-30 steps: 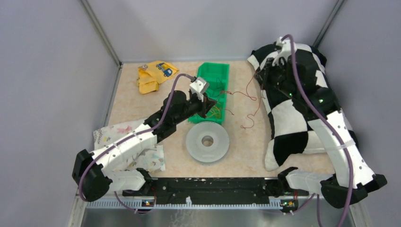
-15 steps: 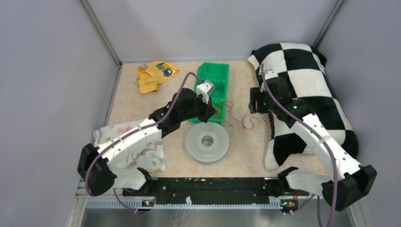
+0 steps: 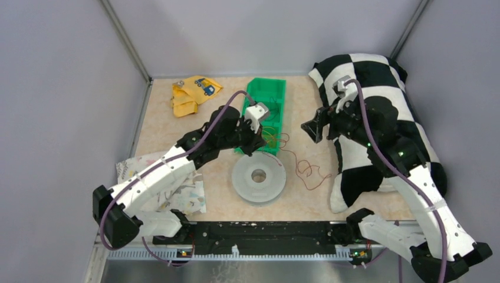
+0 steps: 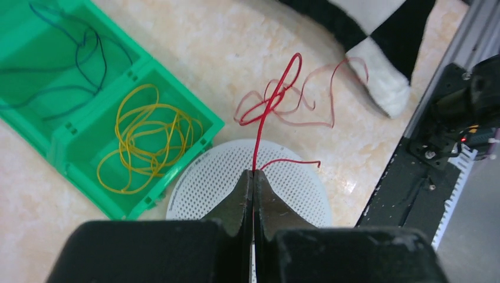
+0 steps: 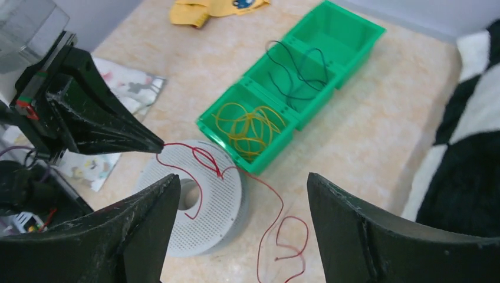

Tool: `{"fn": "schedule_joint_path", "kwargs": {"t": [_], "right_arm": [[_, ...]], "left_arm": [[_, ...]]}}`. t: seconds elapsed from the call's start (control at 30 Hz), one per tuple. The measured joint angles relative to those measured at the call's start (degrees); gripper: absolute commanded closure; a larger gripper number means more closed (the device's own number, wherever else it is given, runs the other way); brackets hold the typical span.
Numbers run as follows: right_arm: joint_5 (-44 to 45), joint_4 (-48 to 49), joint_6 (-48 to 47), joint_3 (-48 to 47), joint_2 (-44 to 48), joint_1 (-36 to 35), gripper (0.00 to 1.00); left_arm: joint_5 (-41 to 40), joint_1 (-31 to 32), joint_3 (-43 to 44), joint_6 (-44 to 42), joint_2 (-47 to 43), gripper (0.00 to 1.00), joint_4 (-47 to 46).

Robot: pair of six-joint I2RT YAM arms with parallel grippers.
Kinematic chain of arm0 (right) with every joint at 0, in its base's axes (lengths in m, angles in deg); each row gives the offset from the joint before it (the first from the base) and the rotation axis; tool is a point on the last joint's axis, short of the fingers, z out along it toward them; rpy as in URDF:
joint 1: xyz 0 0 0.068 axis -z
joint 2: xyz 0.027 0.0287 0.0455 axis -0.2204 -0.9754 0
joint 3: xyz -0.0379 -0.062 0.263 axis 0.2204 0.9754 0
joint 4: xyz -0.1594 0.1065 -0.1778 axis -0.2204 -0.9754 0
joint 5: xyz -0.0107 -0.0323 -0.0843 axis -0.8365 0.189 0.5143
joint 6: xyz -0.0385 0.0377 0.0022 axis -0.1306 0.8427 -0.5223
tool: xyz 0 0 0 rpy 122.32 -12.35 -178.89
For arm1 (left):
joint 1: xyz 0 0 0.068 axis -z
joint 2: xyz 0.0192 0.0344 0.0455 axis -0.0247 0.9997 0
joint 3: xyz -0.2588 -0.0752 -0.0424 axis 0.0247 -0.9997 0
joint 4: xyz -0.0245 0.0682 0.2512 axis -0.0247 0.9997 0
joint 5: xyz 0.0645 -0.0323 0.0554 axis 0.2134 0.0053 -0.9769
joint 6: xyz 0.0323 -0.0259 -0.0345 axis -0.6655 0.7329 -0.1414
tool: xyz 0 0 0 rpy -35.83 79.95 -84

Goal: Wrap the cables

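Note:
My left gripper [image 4: 253,173] is shut on one end of a thin red cable [image 4: 271,103], just above the far edge of a white perforated spool [image 3: 258,177]. From the jaws the red cable [image 3: 306,171] trails in loose loops across the spool [image 5: 224,200] and onto the table to its right. My right gripper [image 5: 242,177] hangs open above that spot with nothing between its fingers. A green bin [image 3: 268,97] behind the spool holds a coiled yellow cable [image 5: 247,127] and a dark cable [image 5: 295,71] in separate compartments.
A black-and-white checkered cushion [image 3: 377,118] fills the right side of the table. A yellow cloth [image 3: 191,94] lies at the back left and a patterned cloth [image 3: 141,168] under the left arm. A black rail [image 3: 259,230] runs along the near edge.
The right gripper opened and let go of the red cable, which dropped in loops onto the table right of the spool. The left gripper, still shut on the cable, shifted slightly.

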Motion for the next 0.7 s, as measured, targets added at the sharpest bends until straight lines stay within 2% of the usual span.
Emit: {"fn": "schedule_joint_path", "kwargs": {"t": [0.13, 0.37, 0.57, 0.7], "right_arm": [[-6.0, 4.3, -1.2, -0.9, -1.9, -1.5, 0.15], [-18.2, 8.3, -1.1, -0.9, -11.8, -1.9, 0.16], [-23.1, 9.5, -1.1, 0.2, -13.2, -1.9, 0.31], [-24.7, 10.1, -0.9, 0.3, -13.2, -1.9, 0.46]], "left_arm": [[3.1, 0.0, 4.6, -2.8, -1.5, 1.00, 1.8], [5.7, 0.0, 6.8, -3.7, -1.6, 1.00, 3.6], [5.9, -0.3, 7.3, -3.9, -1.6, 1.00, 5.4], [6.0, -0.5, 7.5, -3.9, -1.6, 1.00, 5.9]]}}
